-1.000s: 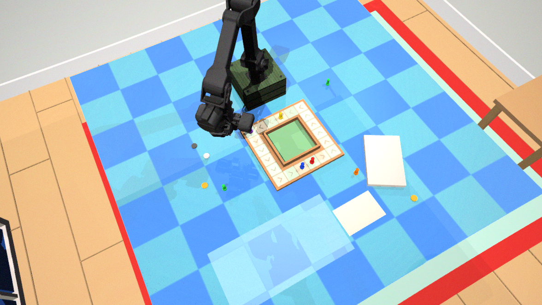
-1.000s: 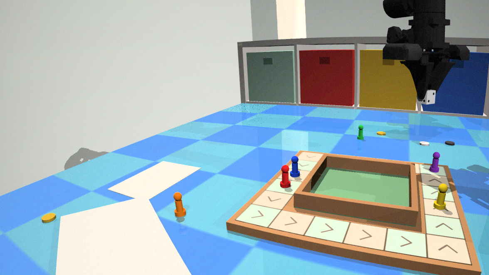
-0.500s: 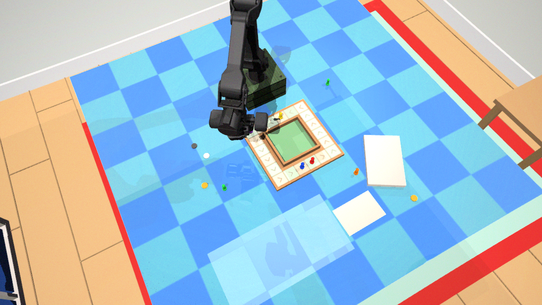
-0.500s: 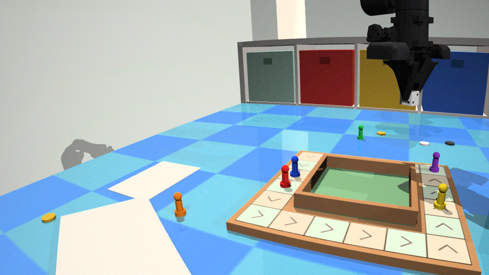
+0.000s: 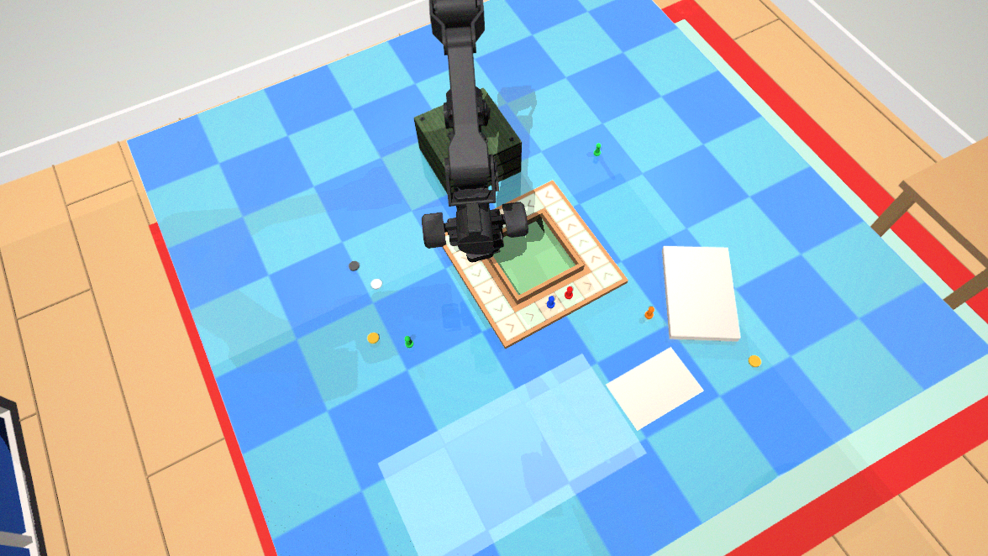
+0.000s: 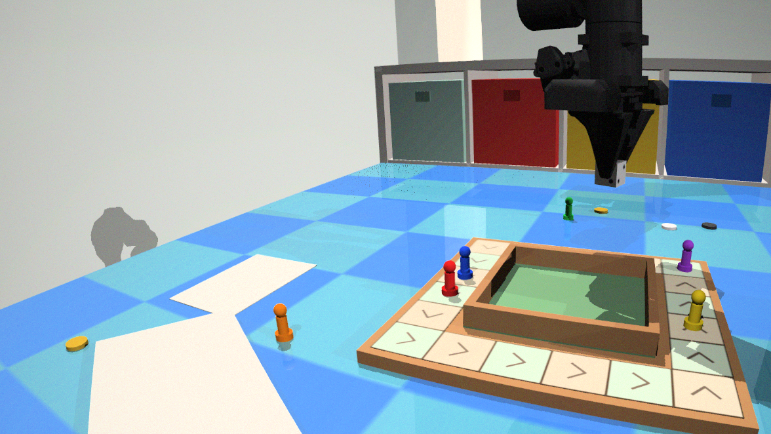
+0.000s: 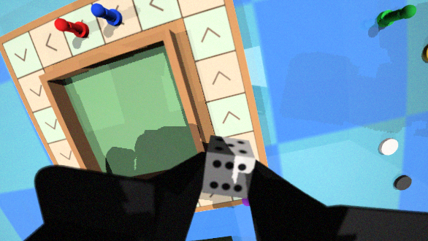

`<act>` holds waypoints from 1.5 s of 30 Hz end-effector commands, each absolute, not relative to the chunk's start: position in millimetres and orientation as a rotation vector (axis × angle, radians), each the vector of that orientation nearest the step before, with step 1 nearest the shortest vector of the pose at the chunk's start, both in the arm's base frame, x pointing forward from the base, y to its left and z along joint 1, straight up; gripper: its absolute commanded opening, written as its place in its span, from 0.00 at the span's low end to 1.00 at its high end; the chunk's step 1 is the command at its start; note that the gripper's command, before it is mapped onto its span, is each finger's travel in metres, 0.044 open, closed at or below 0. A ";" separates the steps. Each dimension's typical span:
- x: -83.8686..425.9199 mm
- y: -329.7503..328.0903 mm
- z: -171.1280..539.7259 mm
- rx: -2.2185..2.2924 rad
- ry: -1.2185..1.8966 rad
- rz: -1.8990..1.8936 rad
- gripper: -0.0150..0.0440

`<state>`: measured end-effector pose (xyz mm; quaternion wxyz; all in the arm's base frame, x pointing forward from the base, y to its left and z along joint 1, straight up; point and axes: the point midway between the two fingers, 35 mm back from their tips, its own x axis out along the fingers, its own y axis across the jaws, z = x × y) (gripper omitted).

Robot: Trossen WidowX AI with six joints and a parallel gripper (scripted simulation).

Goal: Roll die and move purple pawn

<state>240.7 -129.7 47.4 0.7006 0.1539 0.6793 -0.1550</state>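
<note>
My gripper (image 6: 610, 171) (image 7: 227, 162) is shut on the white die (image 6: 615, 176) (image 7: 226, 175), held in the air. The wrist view shows faces of six and five pips. The die hangs above the board (image 5: 499, 309) (image 6: 514, 370) (image 7: 219, 44), near or over a wall of the green-floored tray (image 5: 553, 284) (image 6: 560, 332) (image 7: 106, 55); exact alignment is unclear. The tray holds nothing visible. The purple pawn (image 6: 685, 258) stands upright on a corner square; only a sliver (image 7: 246, 201) shows in the wrist view. The arm hides it in the top view.
The yellow pawn (image 6: 694, 312) stands on the purple pawn's side. Blue (image 5: 550, 302) (image 6: 465, 263) and red (image 5: 569, 293) (image 6: 449, 280) pawns stand opposite. Off the board are green pawns (image 5: 408, 342) (image 5: 597, 149), an orange pawn (image 5: 649, 312), discs (image 5: 375, 283) (image 5: 354, 265) and a white block (image 5: 700, 290).
</note>
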 end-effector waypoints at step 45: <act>286.8 -25.1 5.0 0.039 0.880 -0.075 0.25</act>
